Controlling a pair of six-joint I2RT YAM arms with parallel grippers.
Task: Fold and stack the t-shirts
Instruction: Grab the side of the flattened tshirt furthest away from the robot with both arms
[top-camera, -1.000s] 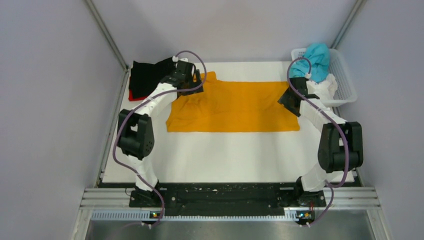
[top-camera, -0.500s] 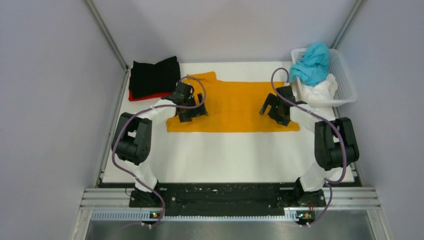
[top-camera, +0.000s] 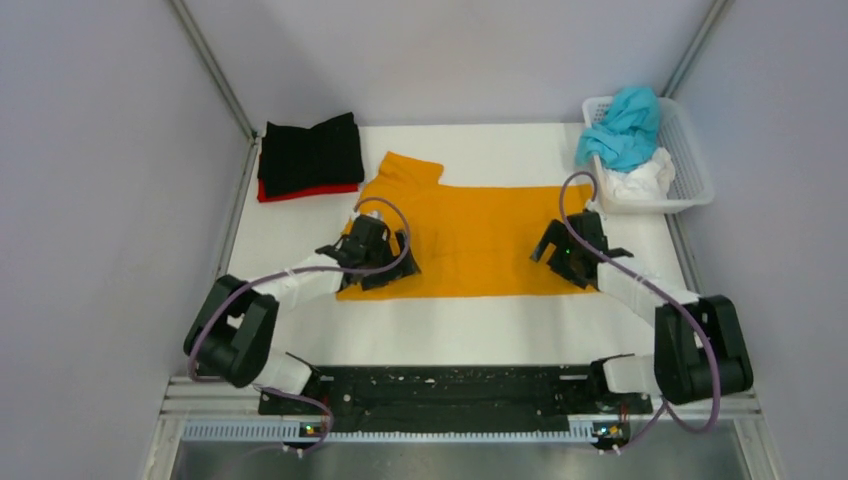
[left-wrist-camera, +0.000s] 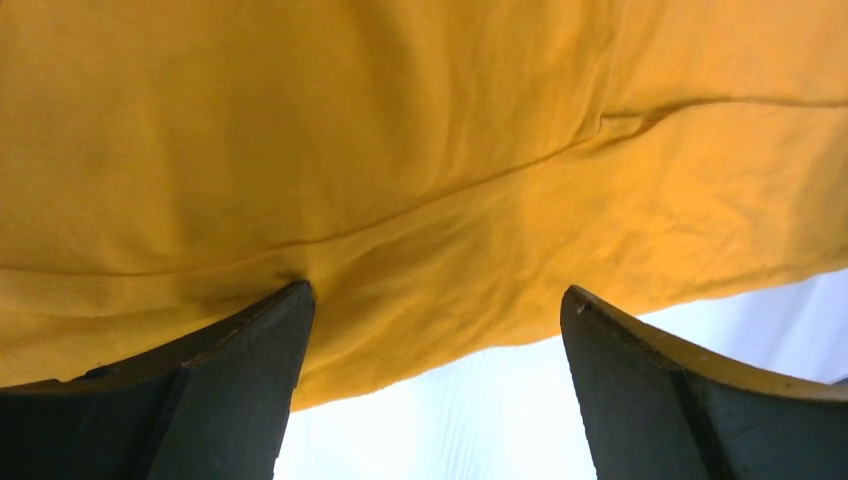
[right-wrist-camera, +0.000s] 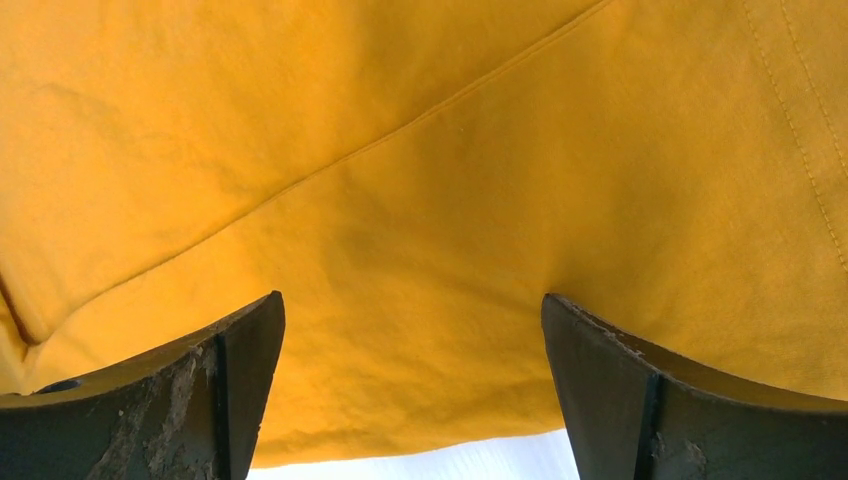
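The orange t-shirt (top-camera: 470, 235) lies spread on the white table, one sleeve sticking out at the far left. My left gripper (top-camera: 383, 268) is open, low over the shirt's near left edge; its wrist view shows the orange cloth (left-wrist-camera: 420, 170) between the spread fingers. My right gripper (top-camera: 560, 262) is open, low over the near right edge, with orange cloth (right-wrist-camera: 420, 200) between its fingers. A folded black t-shirt (top-camera: 310, 152) lies on a red t-shirt (top-camera: 300, 191) at the far left. A teal t-shirt (top-camera: 625, 125) and a white t-shirt (top-camera: 640, 182) lie crumpled in the basket.
The white lattice basket (top-camera: 695, 150) stands at the far right corner. Grey walls close in the table (top-camera: 450, 325) on the left, right and back. The black arm-base rail (top-camera: 450, 385) runs along the near edge.
Both grippers have moved from the shirt's far edge toward me to its near edge and come down low. The left sleeve now shows at the far left.
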